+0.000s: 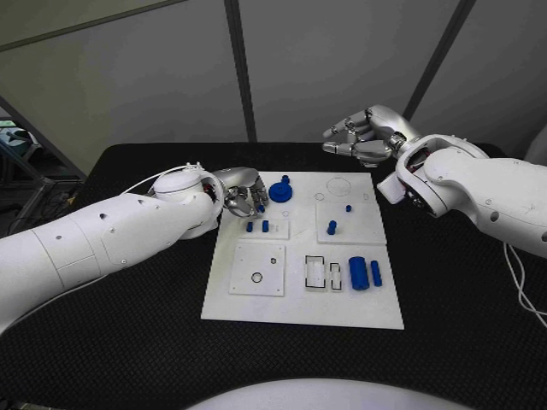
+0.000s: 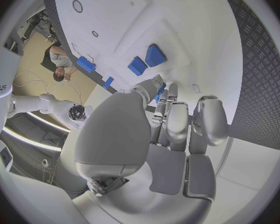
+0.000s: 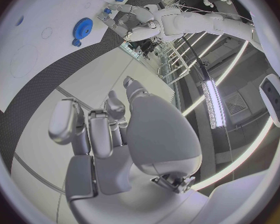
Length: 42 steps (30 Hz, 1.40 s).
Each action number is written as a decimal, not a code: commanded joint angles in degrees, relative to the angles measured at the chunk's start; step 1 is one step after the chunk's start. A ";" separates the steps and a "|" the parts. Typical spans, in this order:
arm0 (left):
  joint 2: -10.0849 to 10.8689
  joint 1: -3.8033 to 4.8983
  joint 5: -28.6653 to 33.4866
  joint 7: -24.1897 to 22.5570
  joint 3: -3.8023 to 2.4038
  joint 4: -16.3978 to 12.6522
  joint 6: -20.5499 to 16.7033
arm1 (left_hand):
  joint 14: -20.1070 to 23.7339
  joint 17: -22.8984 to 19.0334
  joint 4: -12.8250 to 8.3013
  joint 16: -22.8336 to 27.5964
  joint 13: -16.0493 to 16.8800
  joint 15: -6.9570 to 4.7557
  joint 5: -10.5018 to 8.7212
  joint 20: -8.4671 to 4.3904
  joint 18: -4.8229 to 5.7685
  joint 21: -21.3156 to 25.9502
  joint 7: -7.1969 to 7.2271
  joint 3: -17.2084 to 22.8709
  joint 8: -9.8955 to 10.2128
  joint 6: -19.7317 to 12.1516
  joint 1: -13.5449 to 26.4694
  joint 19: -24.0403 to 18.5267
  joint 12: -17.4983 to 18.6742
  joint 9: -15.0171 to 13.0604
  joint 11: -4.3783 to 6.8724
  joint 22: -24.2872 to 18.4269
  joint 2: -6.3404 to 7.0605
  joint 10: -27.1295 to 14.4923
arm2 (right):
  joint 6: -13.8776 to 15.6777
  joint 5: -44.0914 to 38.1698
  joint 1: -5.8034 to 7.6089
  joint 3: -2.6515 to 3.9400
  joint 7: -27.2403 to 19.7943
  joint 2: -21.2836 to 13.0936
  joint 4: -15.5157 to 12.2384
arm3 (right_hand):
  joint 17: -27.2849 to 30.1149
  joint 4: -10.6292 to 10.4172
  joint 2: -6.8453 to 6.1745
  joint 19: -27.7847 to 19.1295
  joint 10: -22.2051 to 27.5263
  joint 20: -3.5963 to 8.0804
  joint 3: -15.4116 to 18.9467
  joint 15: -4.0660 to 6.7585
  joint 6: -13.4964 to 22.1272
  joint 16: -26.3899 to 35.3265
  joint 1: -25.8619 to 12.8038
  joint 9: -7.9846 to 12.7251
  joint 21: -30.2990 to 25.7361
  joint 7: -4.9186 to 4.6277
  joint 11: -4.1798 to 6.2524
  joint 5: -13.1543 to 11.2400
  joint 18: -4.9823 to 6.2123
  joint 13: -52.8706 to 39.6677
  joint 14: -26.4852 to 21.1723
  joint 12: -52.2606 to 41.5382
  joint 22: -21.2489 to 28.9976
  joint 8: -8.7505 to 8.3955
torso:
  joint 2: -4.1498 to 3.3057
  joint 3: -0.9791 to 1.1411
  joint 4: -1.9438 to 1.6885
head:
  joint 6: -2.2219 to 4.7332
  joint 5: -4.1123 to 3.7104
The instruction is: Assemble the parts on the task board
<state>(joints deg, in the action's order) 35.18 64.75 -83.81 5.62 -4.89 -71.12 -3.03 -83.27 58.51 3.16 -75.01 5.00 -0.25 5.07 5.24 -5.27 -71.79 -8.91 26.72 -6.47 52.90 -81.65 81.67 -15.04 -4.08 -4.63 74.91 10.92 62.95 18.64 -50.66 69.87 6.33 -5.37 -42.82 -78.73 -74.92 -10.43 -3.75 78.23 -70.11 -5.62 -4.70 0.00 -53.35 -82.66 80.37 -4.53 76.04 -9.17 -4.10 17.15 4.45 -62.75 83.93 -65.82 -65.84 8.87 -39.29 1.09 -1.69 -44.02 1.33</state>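
Several blue parts (image 1: 359,272) lie loose on task board (image 1: 301,307); assembly mostly left. Left hand (image 1: 240,197) fingers pinch a small blue part; right hand (image 1: 362,137) fingers curled, empty.

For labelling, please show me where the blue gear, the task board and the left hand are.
blue gear (image 1: 281,189), head view, on its toothed disc.
task board (image 1: 304,307), head view, on its bare near part.
left hand (image 1: 240,195), head view, on its middle.

Task board (image 1: 301,303): white, smooth, matt, plastic-looking plate. Parts (image 1: 359,272): blue, smooth plastic, slight sheen. Worktop (image 1: 471,290): black, matt, with fine woven texture like cloth or mesh. Arm shells (image 1: 89,239): glossy white plastic. Left hand (image 1: 239,195) and right hand (image 1: 362,137): silver, satin metallic finish, smooth.
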 commanded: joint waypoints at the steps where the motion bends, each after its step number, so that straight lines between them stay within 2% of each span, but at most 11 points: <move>1: 0.09 0.08 0.13 0.28 -0.02 -0.07 0.26 | -0.03 -0.12 0.20 0.02 -0.08 0.36 -0.06 0.47 0.86 0.24 -0.16 -0.08 0.32 -0.34 0.61 -0.07 0.47 0.08 -0.24 1.31 0.14 -0.27 | -0.25 -0.09 0.09 0.04 -0.36 -0.02 -0.03 | -2.77 -0.02 0.25 -0.44 0.44 0.01 0.18 0.46 0.42 0.13 -0.17 0.05 -0.28 0.07 0.08 0.30 0.54 0.04 3.24 0.19 0.04 -0.21 | 0.00 -0.03 -0.01 | 0.04 0.00; 6: 0.34 0.08 0.13 0.26 -0.02 -0.16 -0.02 | 0.04 -0.28 0.14 0.05 -0.18 0.51 -0.06 0.59 0.82 0.47 -0.27 -0.19 0.53 -0.43 0.60 -0.17 0.91 0.17 -0.42 1.18 0.24 -0.75 | -0.29 -0.11 0.09 0.04 -0.25 -0.08 0.05 | -2.76 0.01 0.24 -0.71 2.79 0.00 0.20 0.46 0.57 0.18 -0.13 0.11 -0.67 0.05 0.07 0.29 0.64 3.00 3.24 2.98 0.60 -0.26 | 0.02 -0.04 -0.02 | 0.06 0.02; 10: 0.90 0.06 0.12 -0.03 -0.03 -0.52 -1.05 | 0.15 -0.54 0.04 0.08 -0.39 0.71 -0.03 0.78 0.72 0.96 -0.28 -0.36 0.91 -0.65 0.56 -0.38 1.72 0.27 -0.65 0.90 0.32 -1.80 | -0.80 -1.56 0.09 0.03 0.32 -0.25 0.27 | 1.95 -0.15 0.50 -3.17 13.05 0.18 -0.45 0.58 0.58 3.67 0.52 0.18 -4.29 0.17 0.12 0.13 1.65 17.92 2.01 18.47 5.80 -0.09 | 0.02 -0.09 -0.08 | 0.13 0.01; 15: 2.29 0.04 0.40 -1.01 -0.26 -1.25 -4.10 | 0.46 -1.23 -0.11 0.34 -0.76 1.10 -0.02 1.13 0.27 3.06 -0.36 -0.68 1.30 -0.73 0.49 -1.32 2.98 0.28 -1.16 -0.52 0.37 -3.71 | -2.39 -7.15 0.09 0.03 1.39 -0.72 0.73 | 4.48 0.25 0.33 -3.27 15.10 0.33 -3.38 0.67 -1.16 5.90 3.45 0.05 -5.85 0.02 -0.03 -0.22 1.86 28.77 1.79 32.05 7.58 0.69 | 0.06 -0.09 -0.05 | 0.38 0.04; 17: 3.15 0.03 1.43 -1.57 -0.53 -1.65 -5.66 | 1.72 -5.04 -0.36 2.42 -0.93 1.35 0.04 1.34 -0.49 6.50 -0.63 -0.47 1.20 -0.20 0.08 -2.87 3.57 0.21 -1.47 -2.94 0.09 -4.64 | -3.30 -10.38 0.09 0.02 1.95 -1.09 0.86 | 4.72 0.48 -0.21 -3.00 13.29 0.20 -5.10 0.16 -2.05 6.21 4.47 0.07 -5.99 -0.25 -0.43 -1.02 1.91 34.53 1.92 38.27 7.64 0.75 | 0.07 -0.06 -0.03 | 0.48 0.01; 23: 5.84 0.02 5.52 -3.54 -1.26 -3.12 -8.91 | 2.29 -7.01 -0.37 3.60 -0.88 1.52 0.04 1.56 -0.89 8.50 -0.94 -0.06 0.83 0.93 0.16 -3.64 3.55 0.09 -1.71 -4.29 -0.05 -4.34 | -5.36 -19.16 0.03 0.00 3.82 -2.47 0.62 | 5.23 1.57 -1.58 -2.32 9.92 -0.26 -8.35 0.08 -4.14 6.64 5.74 0.12 -5.62 -0.05 -0.68 -1.60 1.71 43.17 2.11 47.76 6.99 0.73 | 0.08 -0.12 -0.06 | 0.85 -0.37; 25: 7.02 0.02 8.20 -5.13 -1.42 -3.90 -10.35 | 3.84 -11.77 -0.11 6.53 -0.81 1.53 0.02 1.64 -1.48 11.50 -1.04 -0.06 0.36 2.05 0.68 -4.90 3.34 0.01 -1.78 -6.37 0.00 -3.70 | -5.83 -22.82 -0.09 -0.01 4.65 -3.20 0.10 | 5.34 1.75 -1.69 -2.04 8.56 -0.32 -9.33 0.07 -4.75 6.69 5.70 0.17 -5.34 -0.02 -0.61 -1.74 1.63 45.31 2.17 50.02 6.56 0.53 | 0.04 -0.07 -0.05 | 1.04 -0.53; 31: 10.69 0.00 26.25 -13.12 -1.58 -7.29 -14.57 | 12.04 -29.84 0.21 20.02 -0.57 1.58 -0.07 1.78 -4.63 29.66 -1.21 0.40 -0.62 4.33 0.99 -13.96 2.49 0.06 -1.80 -18.62 -0.74 -2.21 | -7.58 -36.52 -0.86 -0.28 8.20 -5.51 -2.73 | 5.55 1.99 -2.62 -1.47 6.42 -0.27 -10.19 0.22 -5.78 6.71 5.16 0.26 -4.66 0.37 -0.45 -2.48 1.44 48.03 2.28 52.84 5.56 -0.08 | 0.00 -0.13 0.03 | 1.98 -3.35; 33: 11.87 -0.03 35.29 -16.46 -1.58 -8.62 -15.56 | 13.04 -30.57 0.14 21.21 -0.36 1.47 -0.09 1.68 -5.29 33.81 -1.09 0.52 -0.98 4.91 0.87 -16.17 1.77 0.02 -1.58 -21.37 -1.09 -1.30 | -8.19 -40.63 -1.21 -0.44 9.67 -6.02 -3.83 | 5.57 1.85 -2.95 -1.37 6.41 -0.28 -10.17 0.19 -5.97 6.69 4.81 0.28 -4.55 0.48 -0.45 -2.87 1.40 48.60 2.30 53.51 5.38 -0.23 | -0.02 -0.14 0.11 | 2.24 -4.39; 37: 14.02 -0.43 51.88 -22.41 -1.56 -11.24 -16.45 | 14.36 -31.64 -0.08 22.82 0.13 1.25 -0.13 1.51 -5.27 35.43 -0.78 0.24 -1.57 5.67 0.83 -17.21 0.27 -0.01 -1.14 -22.28 -1.50 0.07 | -9.09 -46.89 -2.13 -0.64 12.51 -6.69 -5.76 | 5.70 1.40 -3.85 -1.31 6.66 -0.41 -9.89 -0.01 -5.76 6.72 3.89 0.43 -4.50 0.52 -0.64 -3.71 1.36 49.71 2.33 54.84 5.29 -0.87 | 0.00 -0.09 -0.05 | 2.55 -5.83; 42: 16.18 -1.18 65.96 -27.51 -1.54 -14.33 -15.43 | 15.09 -32.20 -0.28 23.52 0.42 1.21 -0.14 1.47 -5.24 36.30 -0.65 -0.03 -1.99 6.11 0.73 -17.75 -0.57 -0.03 -0.94 -22.77 -1.97 0.36 | -10.37 -51.49 -2.95 -1.43 14.95 -7.19 -7.44 | 5.88 0.91 -5.06 -1.40 7.03 -0.64 -9.25 -0.27 -4.94 6.77 2.89 0.62 -4.66 0.33 -0.97 -4.61 1.39 50.84 2.33 56.10 5.49 -1.96 | 0.02 -0.14 -0.08 | 2.67 -6.64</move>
<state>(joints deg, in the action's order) 51.14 63.62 -35.41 -14.36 -6.40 -84.67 -17.35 -68.69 26.34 3.07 -51.69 5.37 1.01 5.07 6.64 -11.52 -35.85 -9.58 26.79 -8.17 58.54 -80.91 64.28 -15.42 -4.04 -5.53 52.18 9.39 62.91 10.61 -94.46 66.91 4.90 5.82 -49.92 -85.72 -69.09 -9.35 -8.22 76.60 -63.24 -6.02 -14.03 0.07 -58.59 -76.00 83.30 -3.97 71.20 -8.92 -4.84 12.75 5.79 -12.02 84.02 -10.00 -60.43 7.07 -39.27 0.97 -1.68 -41.41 -4.90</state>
